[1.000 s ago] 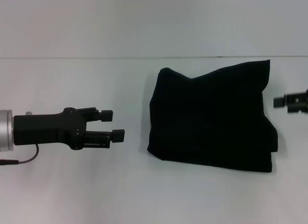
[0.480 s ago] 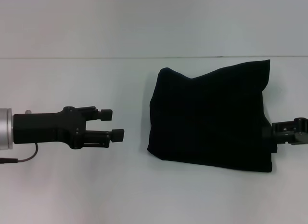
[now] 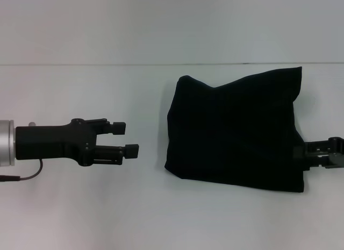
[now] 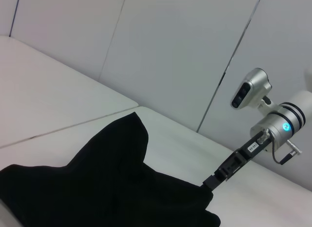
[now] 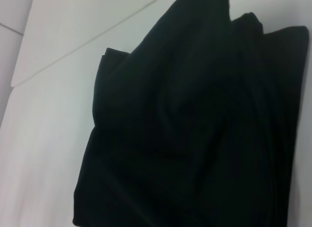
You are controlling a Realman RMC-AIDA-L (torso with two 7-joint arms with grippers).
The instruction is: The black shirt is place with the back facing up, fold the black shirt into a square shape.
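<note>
Two tools: we see the left tool (image 3: 128,139) spread, clear of the shirt
Right tool (image 3: 302,156): touching the black shirt (image 3: 236,129)'s near corner, grip unclear to us
Shirt: folded on the worktop (image 3: 80,207)

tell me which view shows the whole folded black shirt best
The head view: the black shirt lies there with its full outline visible, the left gripper apart from it and the right gripper at its edge. The left wrist view crops its near side; the right wrist view shows close-up folds, cropped.
</note>
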